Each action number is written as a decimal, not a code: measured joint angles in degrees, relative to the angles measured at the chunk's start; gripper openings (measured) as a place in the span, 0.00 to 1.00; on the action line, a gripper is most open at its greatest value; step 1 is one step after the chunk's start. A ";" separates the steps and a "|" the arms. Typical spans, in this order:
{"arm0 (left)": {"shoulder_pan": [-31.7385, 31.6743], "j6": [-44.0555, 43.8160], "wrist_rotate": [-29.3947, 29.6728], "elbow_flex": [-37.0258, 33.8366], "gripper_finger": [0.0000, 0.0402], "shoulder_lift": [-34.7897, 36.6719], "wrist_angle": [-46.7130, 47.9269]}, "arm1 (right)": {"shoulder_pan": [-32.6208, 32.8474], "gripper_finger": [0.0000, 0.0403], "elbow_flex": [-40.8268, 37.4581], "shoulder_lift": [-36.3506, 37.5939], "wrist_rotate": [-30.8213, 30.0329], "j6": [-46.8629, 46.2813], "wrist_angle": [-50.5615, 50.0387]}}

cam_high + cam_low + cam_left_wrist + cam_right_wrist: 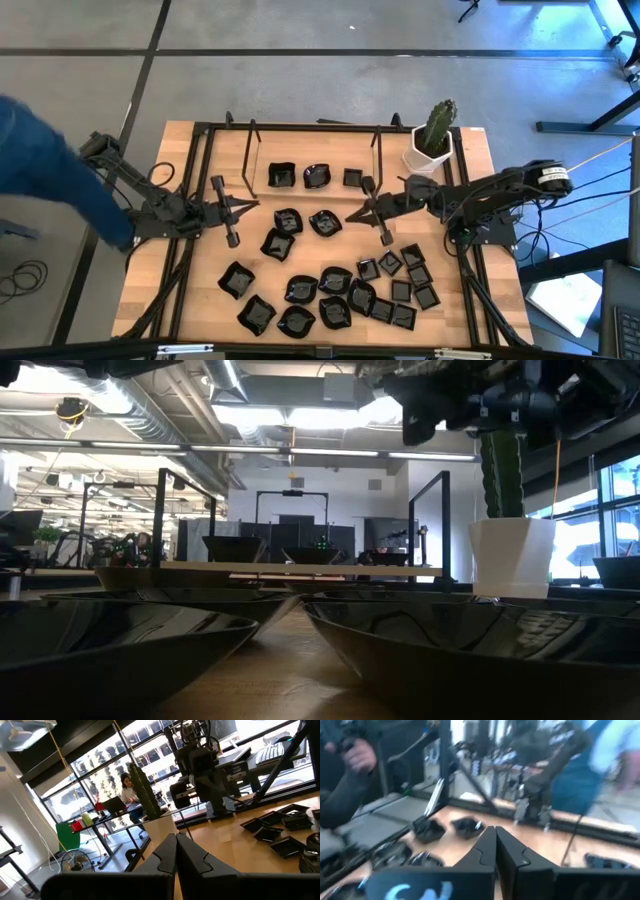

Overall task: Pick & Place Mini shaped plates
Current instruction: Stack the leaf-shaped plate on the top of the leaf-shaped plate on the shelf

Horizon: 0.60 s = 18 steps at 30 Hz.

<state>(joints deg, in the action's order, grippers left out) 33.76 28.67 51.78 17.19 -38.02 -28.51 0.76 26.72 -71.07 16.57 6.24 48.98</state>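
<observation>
Overhead, no readable writing shows on anything. The plates (330, 290) lie scattered over the near and middle part of the wooden table (470, 150): three in a row at the far side between the frame posts, three more mid-table, a rounded batch near the front and a tight cluster of square ones front right. The left gripper (247, 205) and right gripper (352, 216) both hang above the table's middle, pointing at each other, neither over a plate's centre. A white pot (430, 152) with a cactus stands at the far right corner. A blue sleeve (60, 170) reaches in at the left edge.

The low view alone shows plate rims huge in the foreground (460, 650), the pot (512, 556) behind them, and the far row of plates sitting on a raised ledge.

In the left wrist view the fingers (165, 857) are pressed together, holding nothing; square plates (280, 822) lie beyond, and a person sits at a desk outside the table.

In the right wrist view, blurred, the fingers (507, 852) also meet, empty, with several plates (447, 827) ahead and a hand (360, 755) in the background.
</observation>
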 joint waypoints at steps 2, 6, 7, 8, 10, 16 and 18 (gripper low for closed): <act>-0.34 0.00 0.01 0.01 0.01 0.00 0.01 | 0.80 0.01 0.02 0.31 -0.60 0.51 1.24; -0.95 0.00 -0.01 0.00 0.01 0.00 1.04 | 1.48 0.01 0.02 0.61 -0.39 1.55 0.31; -0.98 -0.13 -0.01 0.00 0.01 0.00 1.28 | 1.48 0.01 0.02 0.61 -0.53 1.53 0.36; -0.98 -0.27 -0.01 0.00 0.01 0.00 1.56 | 1.46 0.00 0.02 0.61 -0.52 1.71 0.44; -0.98 -0.28 -0.01 0.00 0.01 0.00 1.99 | 1.46 0.00 0.02 0.61 -1.42 2.14 0.57; -0.83 -0.42 -0.01 0.00 0.01 0.00 2.89 | 1.44 0.00 -0.18 0.60 -3.54 3.21 1.13; -0.83 -0.42 -0.01 0.00 0.01 0.00 2.90 | 1.44 0.00 -1.11 0.67 -3.44 3.23 2.82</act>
<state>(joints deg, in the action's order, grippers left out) 32.93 28.25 51.77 17.19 -38.02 -25.61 2.20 25.61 -70.40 13.13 9.47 51.80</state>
